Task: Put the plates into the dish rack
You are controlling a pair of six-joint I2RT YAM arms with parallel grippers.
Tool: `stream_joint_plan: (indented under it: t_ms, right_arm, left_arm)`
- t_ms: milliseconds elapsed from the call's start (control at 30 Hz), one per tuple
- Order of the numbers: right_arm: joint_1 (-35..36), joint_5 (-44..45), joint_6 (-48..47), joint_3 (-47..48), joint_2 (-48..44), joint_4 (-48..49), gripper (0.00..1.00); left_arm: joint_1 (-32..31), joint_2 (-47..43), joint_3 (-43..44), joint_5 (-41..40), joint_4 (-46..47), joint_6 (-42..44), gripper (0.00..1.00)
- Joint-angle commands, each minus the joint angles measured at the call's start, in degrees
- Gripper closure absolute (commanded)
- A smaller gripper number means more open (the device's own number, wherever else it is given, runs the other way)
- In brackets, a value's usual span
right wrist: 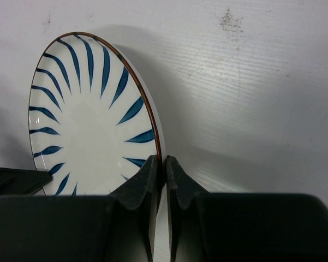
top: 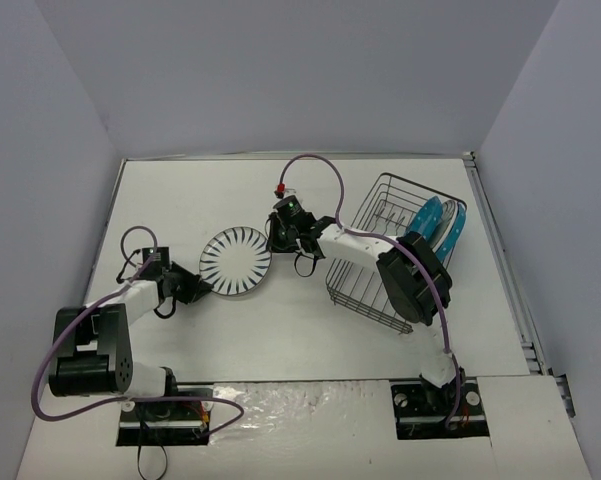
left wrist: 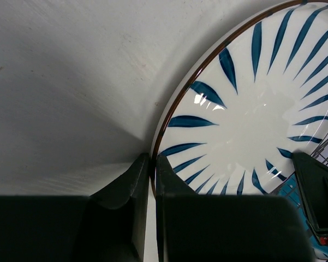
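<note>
**Sharing one plate between two arms at the handover**

Both arms are on it: the left fingers [left wrist: 125, 185] are clenched on the near-left rim of the round white ceramic plate with dark-blue radial stripes [top: 234, 262], and the right fingers [right wrist: 139, 185] pinch its far-right rim. It sits tilted mid-bench [top: 280, 330], left of the black wire dish rack [top: 365, 285], where two teal dotted plates [top: 450, 232] stand upright. My call: the right lets go cleanly first, while the left keeps hold of the plate.

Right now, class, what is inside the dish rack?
Two teal-blue plates stand on edge at the right end of the dish rack; bare wires show elsewhere. The right arm covers its near corner, so that part cannot be seen.
</note>
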Motion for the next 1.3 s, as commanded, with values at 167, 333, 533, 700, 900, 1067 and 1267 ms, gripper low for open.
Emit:
stream_joint_plan:
  t_ms: [167,333,533,700,900,1067,1267]
  right_arm:
    - [0.33,-0.85,1.18,3.57,-3.01,2.83,0.93]
    - [0.53,-1.41,1.68,4.01,-2.45,2.53,0.87]
    - [0.68,-1.47,2.27,3.87,-2.13,2.47,0.8]
    - [0.66,-1.75,2.73,3.86,-1.72,2.46,0.73]
    - [0.6,-1.99,3.19,3.68,-1.1,2.39,0.71]
    - [0.51,-2.0,3.38,3.49,-0.55,2.3,0.7]
    - [0.33,-1.62,3.29,3.34,-0.52,2.09,0.7]
  left_arm:
    - [-0.48,-5.38,0.28,3.13,4.52,-1.57,1.0]
    - [-0.42,-6.79,-1.18,5.88,10.13,-4.68,1.0]
    - [-0.42,-6.45,-4.85,8.71,18.77,-9.14,1.0]
    - [-0.4,-5.94,-6.43,9.57,24.2,-11.86,1.0]
    - [-0.4,-4.49,-8.67,10.25,32.45,-16.13,1.0]
    - [-0.31,-2.2,-12.12,10.18,40.87,-20.06,1.0]
    - [-0.39,0.4,-14.29,9.91,48.81,-23.24,1.0]
